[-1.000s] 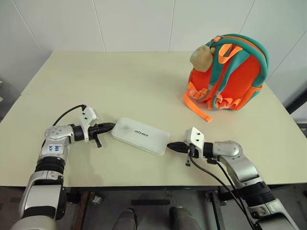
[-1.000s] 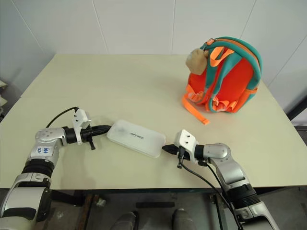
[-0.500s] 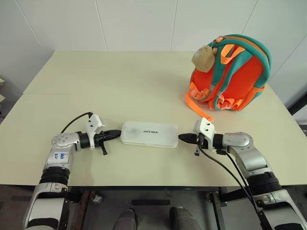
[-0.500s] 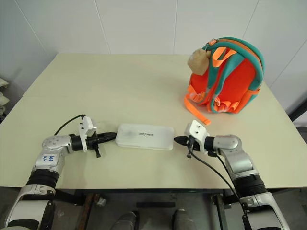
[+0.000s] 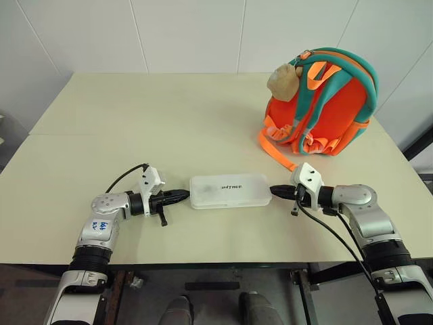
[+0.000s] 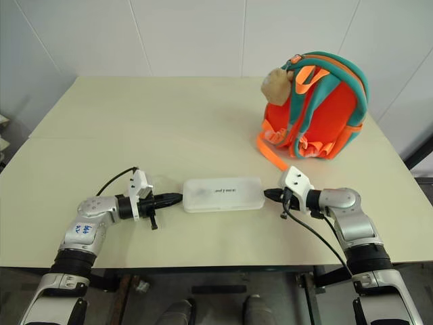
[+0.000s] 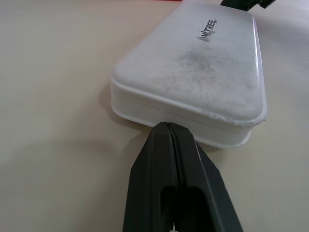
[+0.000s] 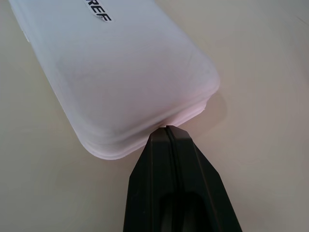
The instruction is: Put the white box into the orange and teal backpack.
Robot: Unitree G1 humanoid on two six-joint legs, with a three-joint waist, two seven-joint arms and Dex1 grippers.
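Your white box [image 5: 230,191] lies flat near desk [image 5: 135,122] front edge, wide bare desk behind it. One orange and teal backpack [image 5: 325,101] upright at far right. Left gripper [image 5: 184,196] and right gripper [image 5: 274,190] lie level, fingers together, tips pressing opposite box ends.
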